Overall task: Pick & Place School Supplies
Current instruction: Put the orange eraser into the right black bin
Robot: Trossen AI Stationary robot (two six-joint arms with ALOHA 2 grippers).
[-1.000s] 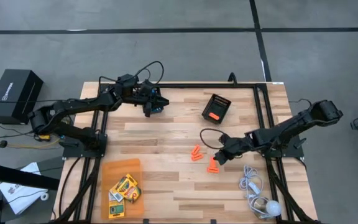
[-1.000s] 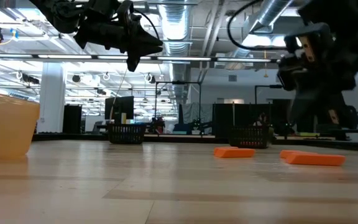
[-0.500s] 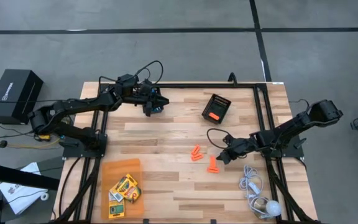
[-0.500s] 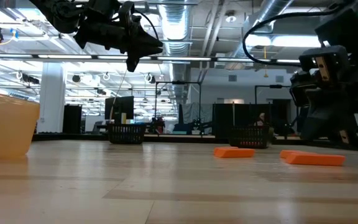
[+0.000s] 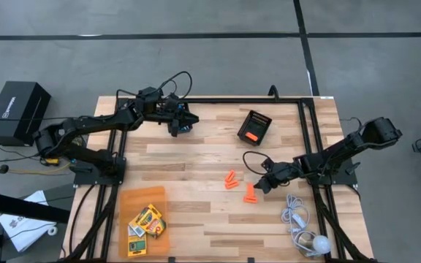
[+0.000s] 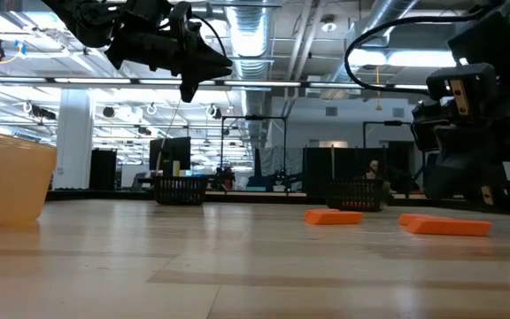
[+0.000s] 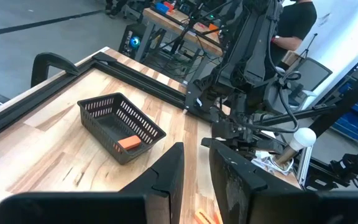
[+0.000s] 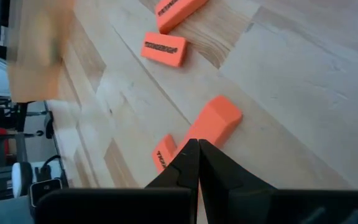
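Observation:
Several small orange pieces (image 5: 231,180) lie flat on the wood near the table's middle right; one more lies in the black mesh bin (image 5: 254,126). Crayon boxes (image 5: 146,221) lie in an orange tray (image 5: 141,197) at the near left. My right gripper (image 5: 257,188) is shut and low, its tip at the end of one orange piece (image 8: 215,119). My left gripper (image 5: 185,123) hangs high over the table's far left part. Blue things show in another black bin below it. My left gripper is partly open, with nothing between its fingers. The blue things rest in their bin on the table. My right gripper slants down with its shut tips at the orange piece's end (image 8: 197,135); whether they touch it I cannot tell.
A white cord with a round bulb (image 5: 320,243) lies at the near right corner, close on the near side of my right gripper. The mesh bin stands at the far middle right. A black frame rail (image 5: 196,101) runs along the table's edges. Bare wood lies between the tray and the orange pieces.
My right gripper has sunk toward the orange pieces, tipping a little more downward, and has then kept still; it has stayed shut. The orange pieces lie as before.

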